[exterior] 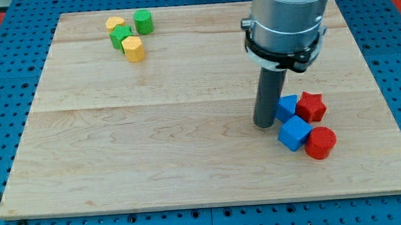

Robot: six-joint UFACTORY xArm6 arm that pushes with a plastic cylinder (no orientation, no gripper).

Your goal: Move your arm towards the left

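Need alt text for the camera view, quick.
My tip rests on the wooden board, just left of two blue blocks and two red blocks. Two green and two yellow blocks cluster near the view's top-left.

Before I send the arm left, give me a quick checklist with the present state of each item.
1. My tip shows on the board: ok.
2. Path toward the view's left free of blocks: ok.
3. Tip clear of the upper blue block: not ok, it looks to touch it.
4. Lower blue cube, red star-like block and red cylinder lie on the view's right, off the path: ok.
5. Green and yellow cluster sits far above the path: ok.
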